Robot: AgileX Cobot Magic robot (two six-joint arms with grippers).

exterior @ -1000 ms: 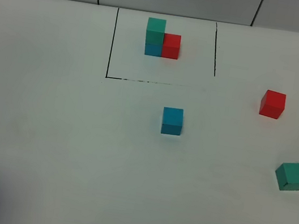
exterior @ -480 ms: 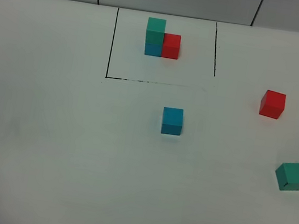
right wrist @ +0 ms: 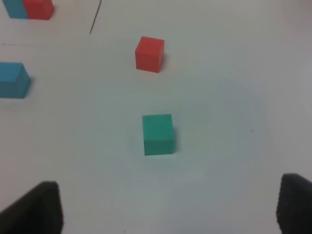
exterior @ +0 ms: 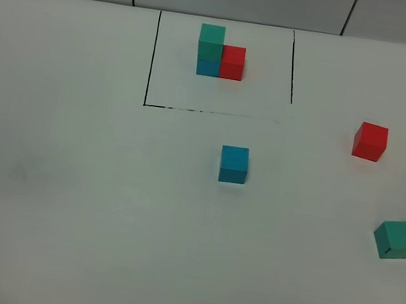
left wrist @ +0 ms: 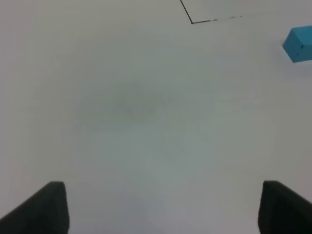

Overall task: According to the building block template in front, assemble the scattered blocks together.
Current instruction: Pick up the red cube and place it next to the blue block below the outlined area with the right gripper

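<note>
Only the near left corner of the tabletop (exterior: 66,176) differs: the dark shadow that lay there a second ago has faded away. All the cubes lie where they lay before.

Thin black lines (exterior: 152,58) drawn on the far part of the tabletop frame the building block template (exterior: 220,57). It is a joined cluster, with a green piece on top of a blue one and a red one touching the blue one's right side.

Outside the frame lie three plain matte cubes, well apart from each other:
- The blue cube (exterior: 234,164) sits just in front of the frame's near line.
- The red cube (exterior: 370,141) lies far to the right.
- The green cube (exterior: 396,239) lies nearer and further right, turned slightly askew.

The left tool (left wrist: 163,207) hangs over bare tabletop, released, with nothing between its dark fingers (left wrist: 44,209). The right tool (right wrist: 168,202) is likewise spread wide and empty, above and short of the green cube.
</note>
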